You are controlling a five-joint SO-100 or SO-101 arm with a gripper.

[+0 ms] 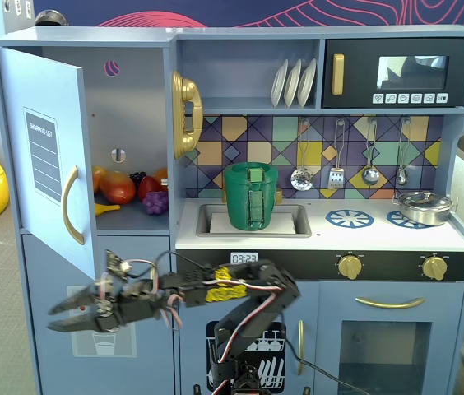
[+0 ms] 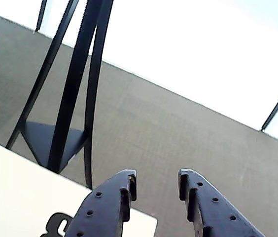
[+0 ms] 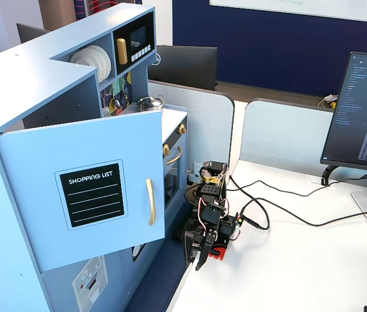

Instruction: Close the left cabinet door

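Observation:
The left cabinet door (image 1: 47, 156) is a light-blue panel with a black "SHOPPING LIST" label and a curved gold handle (image 1: 71, 206). It stands wide open, swung out from the cabinet's left side. In another fixed view the door (image 3: 92, 195) faces the camera and its handle (image 3: 149, 201) is near its free edge. My gripper (image 1: 56, 319) is open and empty. It points left, below the door's lower edge and in front of the lower dispenser door. In the wrist view my gripper (image 2: 157, 180) has its jaws apart over grey carpet, with the door out of view. It also shows beside the kitchen (image 3: 198, 255).
The open cabinet holds toy fruit (image 1: 125, 189). A gold phone (image 1: 186, 113), a green basket (image 1: 251, 196) in the sink, a microwave (image 1: 396, 74) and a pot (image 1: 423, 206) are to the right. A white table (image 3: 287, 260) carries cables and a monitor (image 3: 362, 117). Tripod legs (image 2: 75, 84) stand on the carpet.

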